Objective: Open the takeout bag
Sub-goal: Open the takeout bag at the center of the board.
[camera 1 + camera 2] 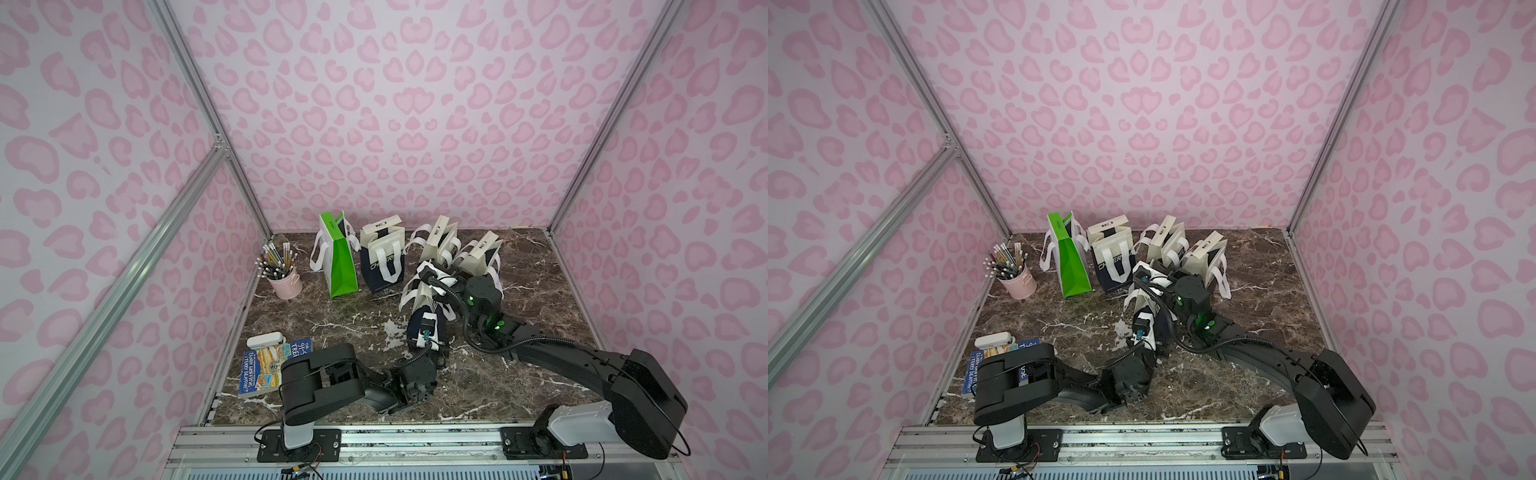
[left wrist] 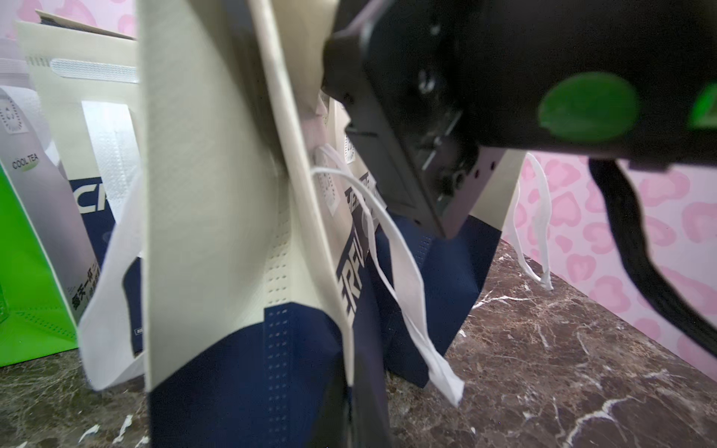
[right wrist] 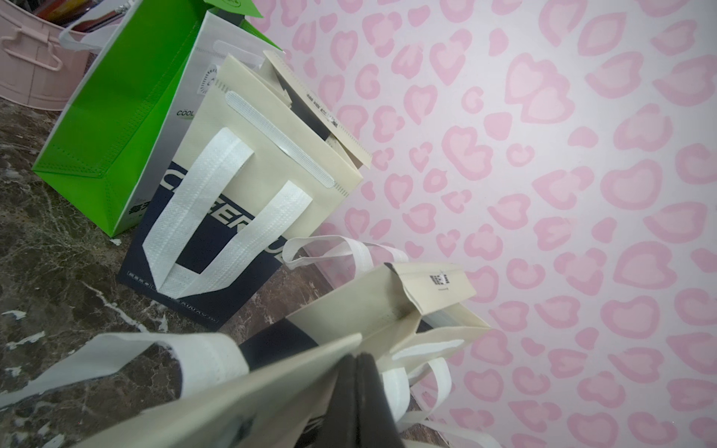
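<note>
Over takeout bag [image 1: 420, 296], right hand [image 3: 355, 360] pinching top edge.

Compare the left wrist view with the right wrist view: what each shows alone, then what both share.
Left wrist only: the right arm, with its green light. Right wrist only: the pink bucket and the right tool, shut on the beige edge of the near bag. Both: the near bag, green bag, lettered navy bag, marble table and pink wall.
</note>
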Controlling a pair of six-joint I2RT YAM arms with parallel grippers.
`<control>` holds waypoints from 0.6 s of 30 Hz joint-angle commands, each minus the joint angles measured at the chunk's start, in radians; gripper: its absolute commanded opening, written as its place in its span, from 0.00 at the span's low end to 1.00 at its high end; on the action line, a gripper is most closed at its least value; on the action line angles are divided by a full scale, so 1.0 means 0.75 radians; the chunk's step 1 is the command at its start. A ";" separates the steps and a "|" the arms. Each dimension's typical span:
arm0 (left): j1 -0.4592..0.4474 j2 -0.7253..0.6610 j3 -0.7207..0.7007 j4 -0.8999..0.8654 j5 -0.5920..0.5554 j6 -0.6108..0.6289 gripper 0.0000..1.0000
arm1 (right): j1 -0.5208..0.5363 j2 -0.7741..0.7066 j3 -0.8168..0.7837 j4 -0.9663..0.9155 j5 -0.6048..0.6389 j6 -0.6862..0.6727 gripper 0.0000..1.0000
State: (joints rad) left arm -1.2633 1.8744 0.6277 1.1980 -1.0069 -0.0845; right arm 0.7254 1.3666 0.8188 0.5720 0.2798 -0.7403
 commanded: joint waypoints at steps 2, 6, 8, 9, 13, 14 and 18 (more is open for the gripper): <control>-0.001 -0.017 -0.011 -0.004 0.025 -0.020 0.04 | 0.007 -0.021 0.045 -0.047 -0.041 0.046 0.05; -0.001 -0.018 -0.007 -0.010 0.029 -0.016 0.04 | -0.004 -0.095 0.032 -0.126 -0.046 0.119 0.37; -0.001 -0.023 -0.005 -0.008 0.029 -0.016 0.04 | -0.012 -0.149 -0.004 -0.177 -0.077 0.129 0.49; -0.001 -0.025 -0.005 -0.010 0.029 -0.016 0.04 | -0.014 -0.171 -0.028 -0.187 -0.085 0.123 0.52; -0.001 -0.022 0.003 -0.012 0.031 -0.008 0.04 | -0.014 -0.258 -0.133 -0.200 -0.135 0.084 0.61; -0.001 -0.021 0.003 -0.012 0.033 -0.008 0.04 | -0.014 -0.275 -0.145 -0.207 -0.151 0.085 0.62; -0.001 -0.013 0.015 -0.017 0.038 -0.011 0.04 | -0.002 -0.296 -0.153 -0.245 -0.158 0.081 0.65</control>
State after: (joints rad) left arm -1.2640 1.8637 0.6292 1.1870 -0.9947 -0.0872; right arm 0.7181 1.1530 0.7048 0.3946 0.1875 -0.6777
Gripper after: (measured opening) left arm 0.054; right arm 0.646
